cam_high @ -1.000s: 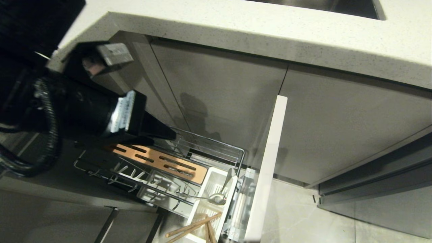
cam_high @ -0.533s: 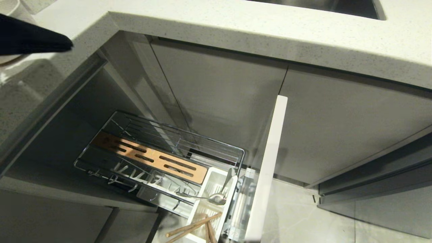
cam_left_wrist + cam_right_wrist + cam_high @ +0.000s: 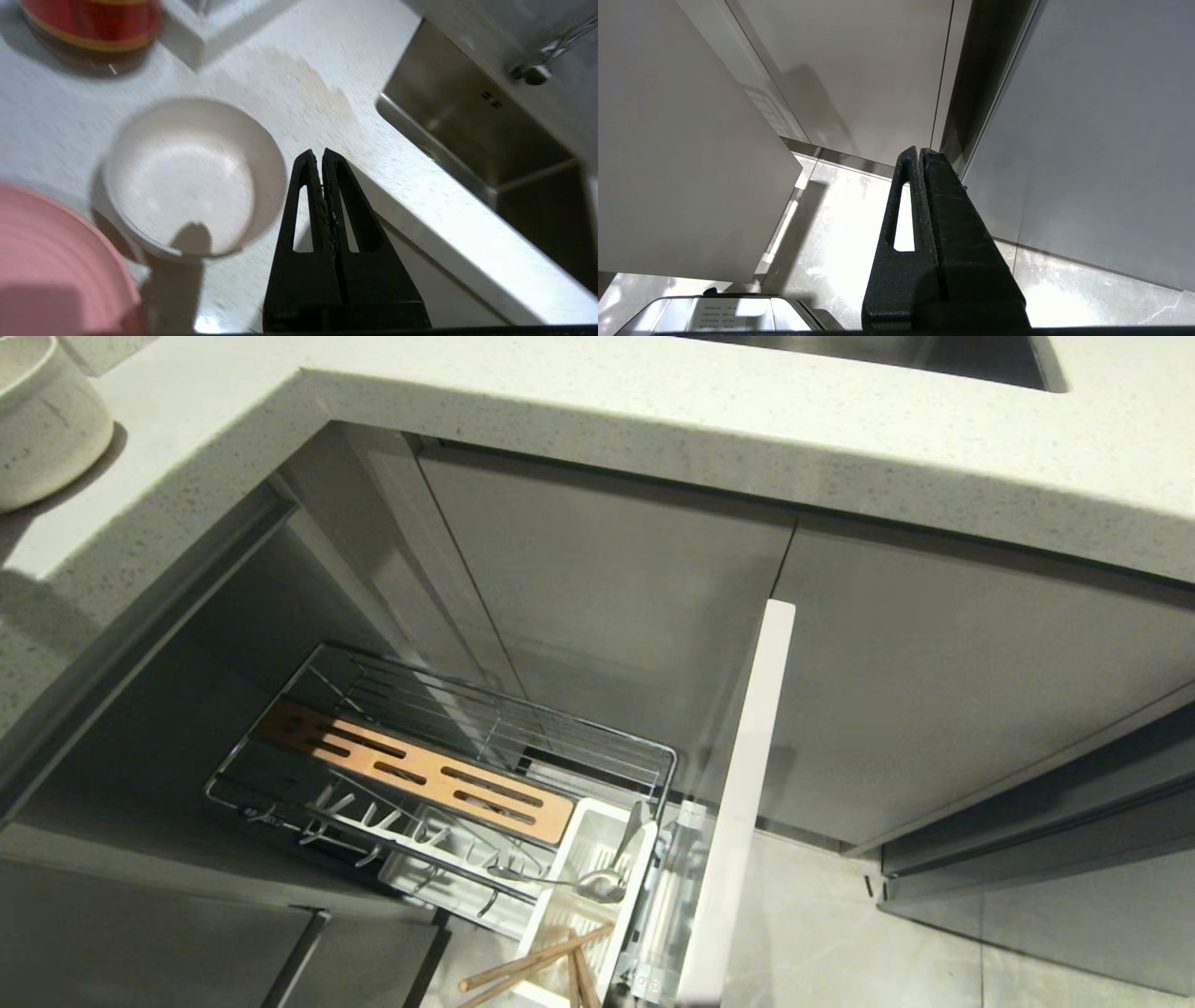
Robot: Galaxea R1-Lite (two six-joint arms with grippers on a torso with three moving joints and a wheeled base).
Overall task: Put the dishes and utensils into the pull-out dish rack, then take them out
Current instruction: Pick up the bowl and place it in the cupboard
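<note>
Speckled pale bench (image 3: 653, 420) across the top of the head view, grey cabinet fronts below, steel sink (image 3: 490, 135) set into the bench further along. Pull-out dish rack (image 3: 485, 728) drawn out under the bench edge, chrome wire with a slotted wooden strip (image 3: 420, 770) lying along it, no plate or bowl in its slots. White cutlery caddy (image 3: 583, 896) at the rack's near end, just inside the pale drawer front (image 3: 742, 803). Spoon (image 3: 569, 882) lying across the caddy, head near its rim. Chopsticks (image 3: 532, 963) leaning out of the caddy's lower compartment, tips partly cut off by the frame edge.

Off-white bowl (image 3: 191, 177) upright on the bench near its corner, also seen at the head view's top left (image 3: 42, 415). Pink plate (image 3: 56, 270) just beside the bowl, possibly overlapping its rim; blur leaves that unclear. Red-banded container (image 3: 93, 21) and a white block (image 3: 219, 23) further back on the bench.

Left end effector (image 3: 320, 156) above the bench edge beside the bowl, fingers pressed together, holding nothing. Right end effector (image 3: 920, 154) parked low in front of the cabinet doors above the tiled floor (image 3: 840, 224), fingers likewise pressed together and empty.
</note>
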